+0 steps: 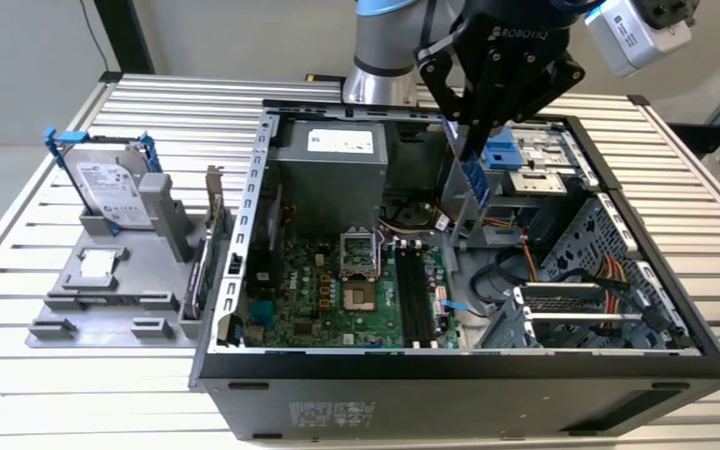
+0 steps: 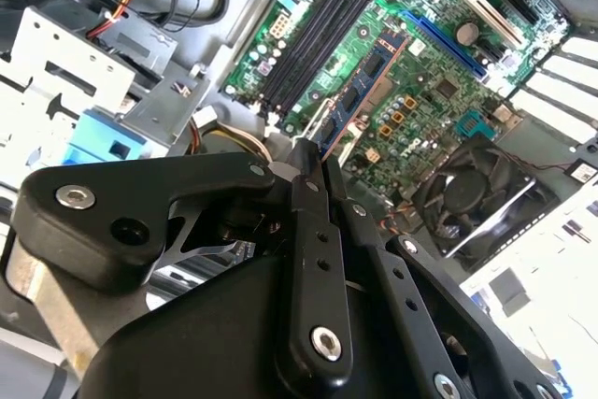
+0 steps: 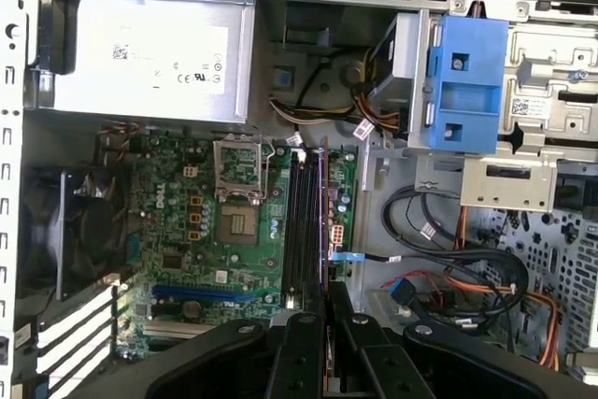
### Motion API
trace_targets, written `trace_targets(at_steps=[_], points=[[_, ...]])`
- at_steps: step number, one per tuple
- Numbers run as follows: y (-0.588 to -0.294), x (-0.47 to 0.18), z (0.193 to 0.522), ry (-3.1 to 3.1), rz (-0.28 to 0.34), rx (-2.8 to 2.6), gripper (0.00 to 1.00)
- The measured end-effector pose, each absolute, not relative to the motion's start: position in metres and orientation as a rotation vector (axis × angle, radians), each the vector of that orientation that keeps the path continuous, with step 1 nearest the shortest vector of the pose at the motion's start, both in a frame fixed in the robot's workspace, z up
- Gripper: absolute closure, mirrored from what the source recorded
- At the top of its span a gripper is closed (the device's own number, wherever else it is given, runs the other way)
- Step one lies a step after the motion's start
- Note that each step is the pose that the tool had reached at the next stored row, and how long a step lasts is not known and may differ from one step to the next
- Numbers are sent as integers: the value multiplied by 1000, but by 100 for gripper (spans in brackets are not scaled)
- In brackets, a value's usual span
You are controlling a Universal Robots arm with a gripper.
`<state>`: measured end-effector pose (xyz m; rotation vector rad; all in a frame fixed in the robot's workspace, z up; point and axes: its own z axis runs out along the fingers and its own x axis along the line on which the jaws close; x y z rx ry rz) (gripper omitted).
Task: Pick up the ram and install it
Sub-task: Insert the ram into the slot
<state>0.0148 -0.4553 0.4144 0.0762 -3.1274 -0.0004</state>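
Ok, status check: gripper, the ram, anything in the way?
Gripper shut on the ram, held upright above the open computer case. Ram hangs over the memory slots, not seated. Loose cables lie beside the slots, apart from them.

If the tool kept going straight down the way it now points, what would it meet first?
Probably the black memory slots on the motherboard. The tool is shut on the ram, which hangs edge-down over them, so the ram's lower edge would likely touch first. Depth is hard to judge.

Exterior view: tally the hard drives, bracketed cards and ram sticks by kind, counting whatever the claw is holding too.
Hard drive: 1, on the grey holder
Card with metal bracket: 1
Ram: 1, in the claw
Total: 3
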Motion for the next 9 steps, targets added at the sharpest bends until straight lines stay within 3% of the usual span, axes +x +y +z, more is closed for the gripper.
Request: trace_targets(at_steps=[9], points=[[-455,15,414,-3127,0,76,100]])
